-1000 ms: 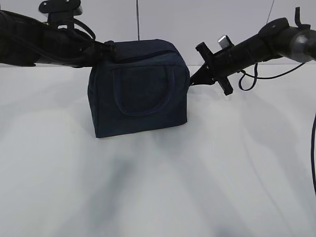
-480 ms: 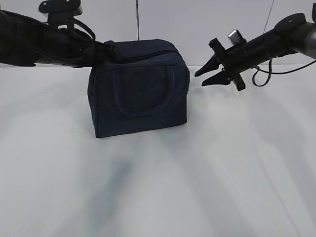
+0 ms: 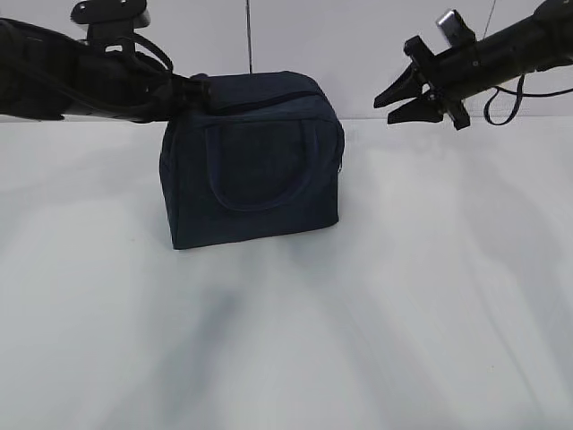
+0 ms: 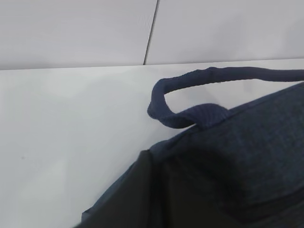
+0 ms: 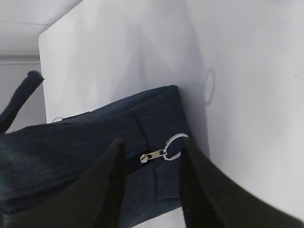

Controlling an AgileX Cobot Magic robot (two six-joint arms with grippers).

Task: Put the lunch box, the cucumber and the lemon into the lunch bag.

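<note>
Right fingers (image 3: 401, 100) spread, lunch bag (image 3: 253, 161) upright

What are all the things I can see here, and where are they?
lunch bag: one, dark navy, standing on the table near the middle, zipped shut.
handles: two loops, navy, one flat on the bag's front, one at the top back.
zipper pull: one, silver ring, hanging at the bag's right end.
table: one, white, under the bag.
wall: white panels, behind the table.
left claw: one, black, shut at the bag's top left corner.
right claw: one, black, open in the air to the bag's upper right, holding nothing.
</note>
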